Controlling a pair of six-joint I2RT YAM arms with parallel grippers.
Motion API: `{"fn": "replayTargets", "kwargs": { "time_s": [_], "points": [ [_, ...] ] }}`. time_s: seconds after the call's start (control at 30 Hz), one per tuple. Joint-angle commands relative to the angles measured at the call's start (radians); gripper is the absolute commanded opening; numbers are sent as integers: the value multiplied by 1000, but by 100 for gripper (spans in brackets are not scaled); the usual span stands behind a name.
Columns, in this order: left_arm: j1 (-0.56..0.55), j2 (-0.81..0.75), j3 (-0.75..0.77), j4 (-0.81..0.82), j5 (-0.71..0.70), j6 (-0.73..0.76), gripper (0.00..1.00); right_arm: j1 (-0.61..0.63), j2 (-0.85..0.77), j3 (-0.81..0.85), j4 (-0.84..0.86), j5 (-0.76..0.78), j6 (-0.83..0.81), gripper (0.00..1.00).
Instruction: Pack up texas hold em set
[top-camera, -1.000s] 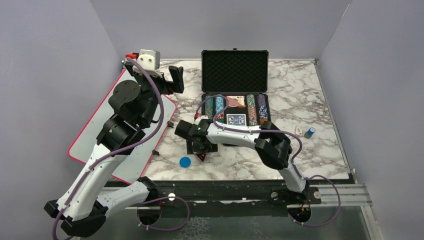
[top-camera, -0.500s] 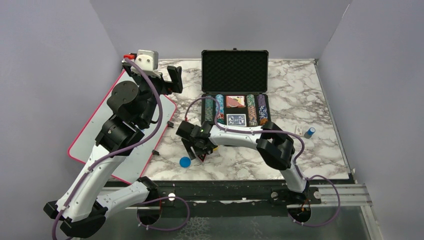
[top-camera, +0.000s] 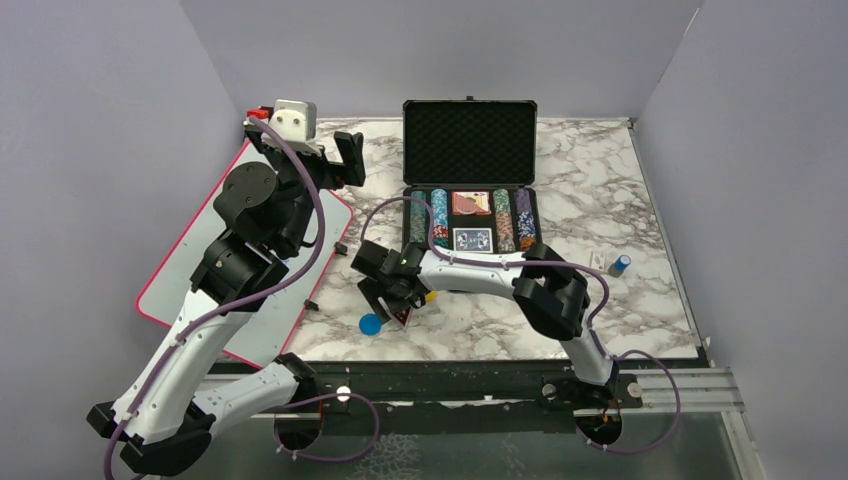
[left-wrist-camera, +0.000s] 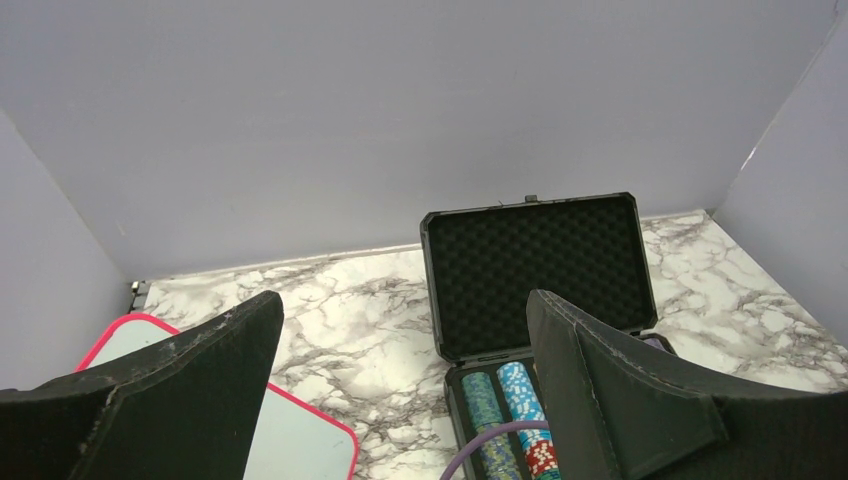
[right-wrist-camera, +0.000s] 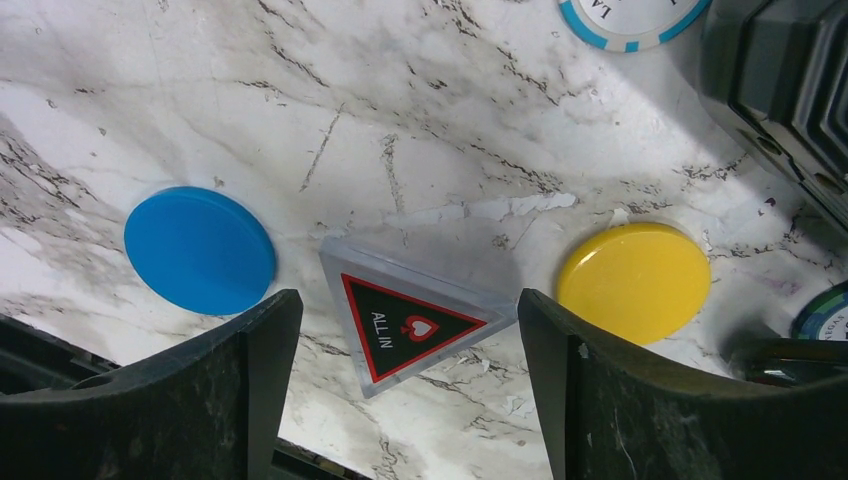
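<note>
Briefcase (top-camera: 468, 140) stands open at back centre of table (top-camera: 600, 180). Chip rows (top-camera: 439, 215) flank two card decks (top-camera: 471, 203) in its base, one deck behind the other. Before the case, a triangular marker (right-wrist-camera: 410, 325) lies between left button (right-wrist-camera: 200, 250) and right button (right-wrist-camera: 633, 282). Whiteboard (top-camera: 178, 268) lies along the table's left edge.

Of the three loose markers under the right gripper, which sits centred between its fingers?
The triangular ALL IN marker; the round blue button and yellow button lie off to either side.

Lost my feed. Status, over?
Right gripper open over ALL IN marker. Left gripper open, raised. Briefcase open, chips inside. Blue button and yellow button flank marker.
</note>
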Motion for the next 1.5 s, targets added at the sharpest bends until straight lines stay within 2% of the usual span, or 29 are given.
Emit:
{"fn": "replayTargets", "kwargs": {
  "time_s": [0.0, 0.3, 0.5, 0.8, 1.0, 1.17, 1.3, 1.47],
  "points": [
    [1, -11, 8, -3, -24, 8, 94, 1, 22, 14, -20, -4, -16, 83],
    [2, -13, 6, -4, -25, 8, 95, 1, 52, 11, -36, 21, -13, 80],
    [1, -13, 5, -4, -25, 6, 94, 1, 30, 8, -29, 34, -4, 59],
    [1, -17, 3, -13, -24, 2, 95, -31, -143, 2, -36, 129, 62, 58],
    [1, -18, -4, -22, -23, -7, 95, -152, -289, -51, -59, 196, 116, 59],
    [1, -20, -20, -29, -7, -30, 95, -334, -372, -134, -61, 182, 151, 59],
    [1, -16, -50, -37, 12, -56, 94, -445, -380, -175, -40, 150, 137, 60],
    [1, -10, -85, -57, 36, -102, 94, -496, -326, -181, -38, 130, 130, 60]
  ]
}}
